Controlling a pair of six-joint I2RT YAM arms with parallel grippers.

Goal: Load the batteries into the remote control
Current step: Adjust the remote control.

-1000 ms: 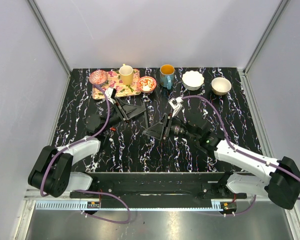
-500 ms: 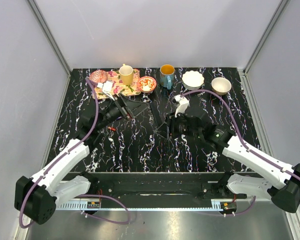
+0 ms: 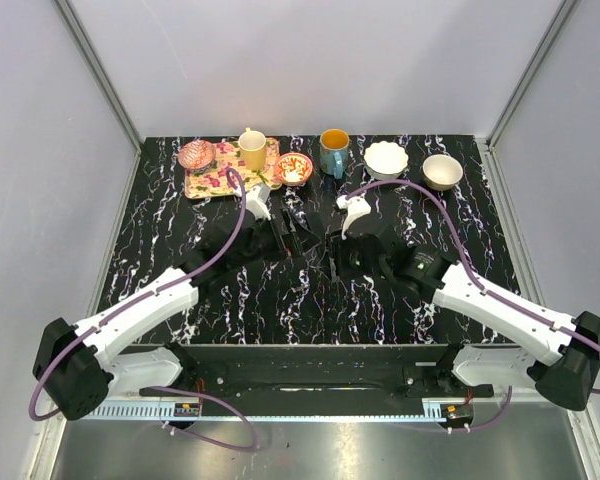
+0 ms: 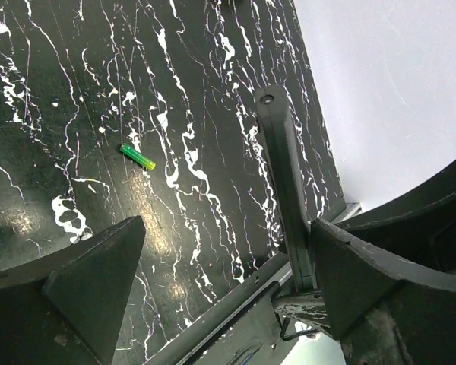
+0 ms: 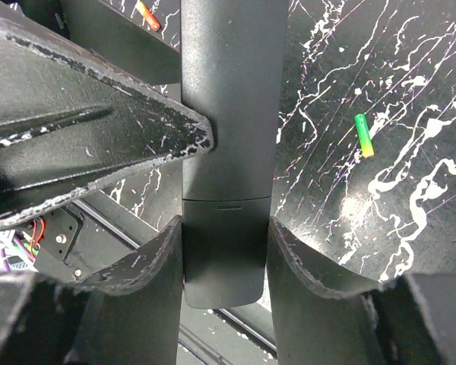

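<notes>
- One black, white-veined marble table lay under everything.
- Two claws: the left gripper gaped wide, holding nothing; the right gripper clenched the one slim black plastic remote control mid-table.
- One tiny green cylindrical battery lay loose on the marble, apart from the remote.

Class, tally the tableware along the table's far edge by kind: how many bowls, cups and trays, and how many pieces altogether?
Bowls: 4 (pink bowl, red patterned bowl, white bowl, beige bowl)
Cups: 2 (yellow cup, teal mug)
Trays: 1 (floral tray)
Total: 7
</notes>
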